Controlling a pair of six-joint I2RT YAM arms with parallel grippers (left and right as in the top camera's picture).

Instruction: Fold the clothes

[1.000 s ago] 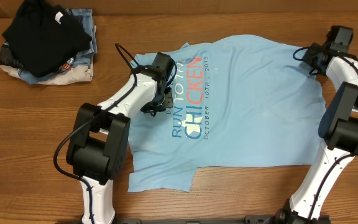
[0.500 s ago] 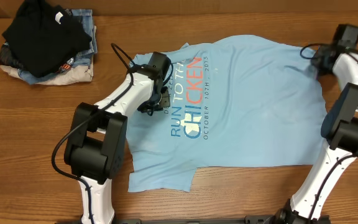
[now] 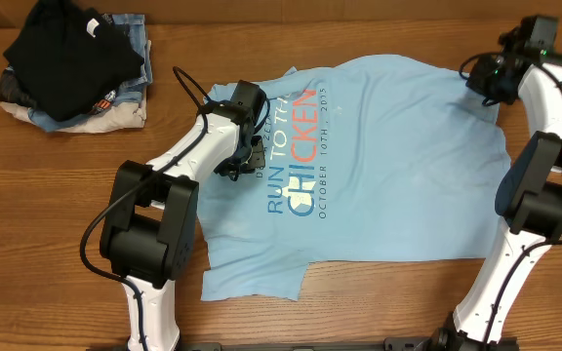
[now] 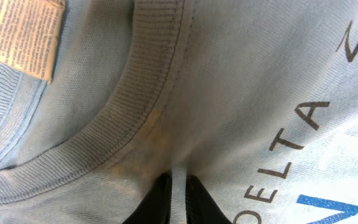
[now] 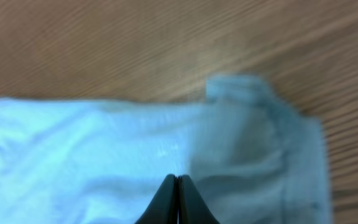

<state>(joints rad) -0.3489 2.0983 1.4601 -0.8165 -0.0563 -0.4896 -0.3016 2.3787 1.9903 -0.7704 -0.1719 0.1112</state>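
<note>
Swung the right arm back inward over the sky-blue T-shirt (image 3: pixel 398 166), spread flat on the table (image 3: pixel 359 29). Closed right fingers (image 5: pixel 166 205) tight at its far corner; held left fingers (image 4: pixel 157 202) narrow, pinching cloth below the collar (image 4: pixel 104 124). Probably gripping for the first fold; next called for opening the right fingers.

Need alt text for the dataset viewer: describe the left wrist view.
Left pincer pinches a thin ridge of light blue T-shirt just below its ribbed collar. A white printed tag sits at top left; dark lettering reading DELTA runs along the right.
</note>
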